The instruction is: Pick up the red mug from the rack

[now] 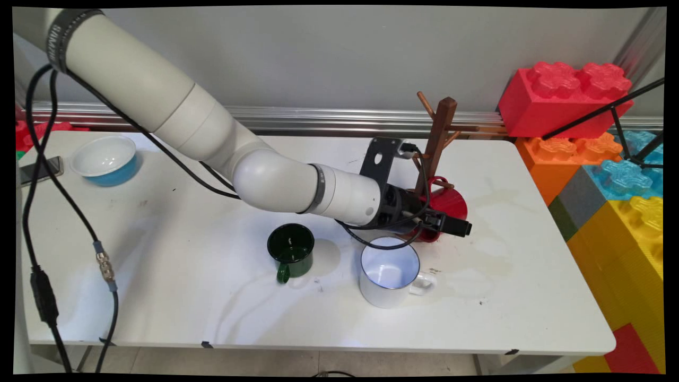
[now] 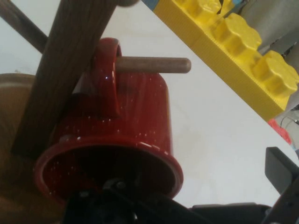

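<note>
On the worktop [image 1: 175,313], a blue bowl [image 1: 106,159] sits far left, then a green mug [image 1: 290,249] and a white mug [image 1: 390,270]. Right of these, the claw [image 1: 451,225] is at the rim of the red mug [image 2: 135,126], whose handle hangs on a peg [image 2: 154,64] of the wooden mug tree [image 1: 437,138]. The claw looks spread apart (one finger [image 2: 280,170] stands clear of the mug). Any move of the mug must follow the peg's line. The other finger is hidden.

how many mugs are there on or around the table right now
3. A green mug stands mid-table, a white mug to its right, and a red mug hangs by its handle on the wooden mug tree, at the gripper. None seem hidden.
</note>
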